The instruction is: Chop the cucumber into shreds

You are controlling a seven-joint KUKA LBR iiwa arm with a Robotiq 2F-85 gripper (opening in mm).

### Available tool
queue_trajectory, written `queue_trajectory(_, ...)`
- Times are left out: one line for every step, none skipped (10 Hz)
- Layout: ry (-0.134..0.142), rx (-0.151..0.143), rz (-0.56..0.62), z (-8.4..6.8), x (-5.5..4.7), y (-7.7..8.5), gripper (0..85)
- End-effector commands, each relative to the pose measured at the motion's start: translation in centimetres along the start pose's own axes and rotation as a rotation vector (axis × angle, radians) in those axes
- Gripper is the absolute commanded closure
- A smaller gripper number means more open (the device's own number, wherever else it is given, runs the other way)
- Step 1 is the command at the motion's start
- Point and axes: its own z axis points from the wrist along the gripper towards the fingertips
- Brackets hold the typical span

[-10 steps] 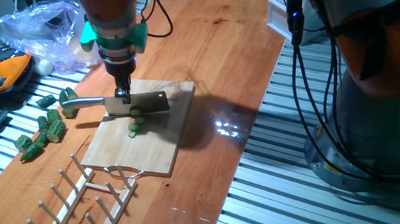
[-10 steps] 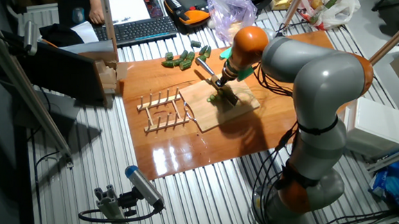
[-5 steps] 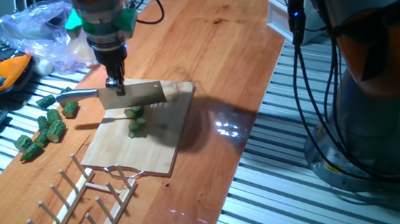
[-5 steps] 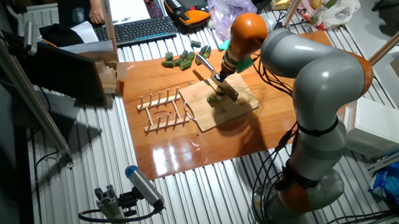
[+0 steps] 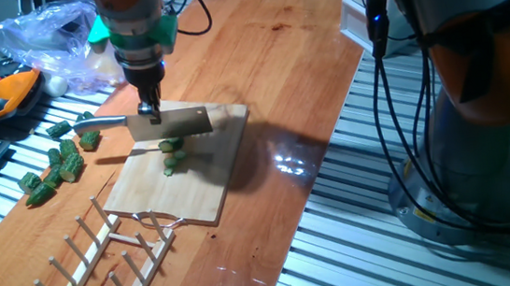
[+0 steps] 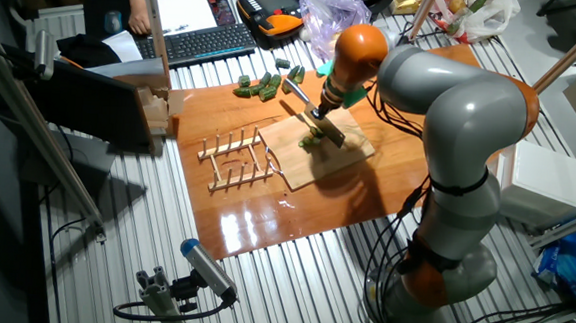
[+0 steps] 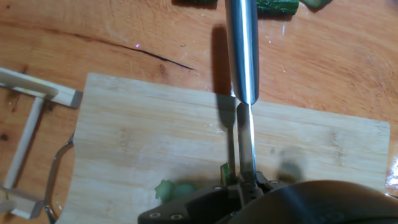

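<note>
My gripper (image 5: 149,111) is shut on the spine of a steel knife (image 5: 171,123), held level a little above the wooden board (image 5: 199,191). Its handle (image 5: 101,123) points left. Directly under the blade lies the cucumber (image 5: 173,145), a small dark green piece, with a few pale green shreds (image 5: 170,166) just in front of it. The other fixed view shows the gripper (image 6: 321,111) over the green bits (image 6: 311,139). In the hand view the knife (image 7: 241,50) runs edge-on up the frame. Green bits (image 7: 171,188) lie left of the blade on the board (image 7: 137,130).
Several dark green chunks (image 5: 58,162) lie scattered on the table left of the board. A wooden peg rack (image 5: 97,261) sits in front of it. A plastic bag (image 5: 38,37) and an orange tool (image 5: 8,92) are at the back left, and a keyboard (image 6: 195,41) lies nearer, at the left edge.
The knife was down on the cucumber a second ago. It has since lifted off the board and shifted slightly left, and it has barely moved in the last half second.
</note>
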Motion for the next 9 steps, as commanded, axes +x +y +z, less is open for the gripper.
queue_trajectory(-0.005, -0.002, 0.001, 0.3, 0.2, 0.0, 85.0)
queue_trajectory(-0.011, -0.009, 0.004, 1.0, 0.4, 0.1, 85.0)
queue_trajectory(-0.017, -0.011, 0.004, 1.5, 0.5, 0.0, 85.0)
queue_trajectory(-0.023, -0.01, 0.003, 1.9, 0.6, -0.1, 85.0)
queue_trajectory(-0.03, -0.014, 0.002, 2.2, 0.7, -0.2, 85.0)
queue_trajectory(-0.035, -0.015, 0.0, 2.5, 0.8, -0.3, 85.0)
queue_trajectory(-0.037, -0.015, 0.0, 2.4, 0.7, -0.3, 85.0)
queue_trajectory(-0.027, -0.018, 0.004, 1.8, 0.4, -0.3, 85.0)
queue_trajectory(-0.014, -0.02, 0.004, 0.8, 0.1, -0.2, 85.0)
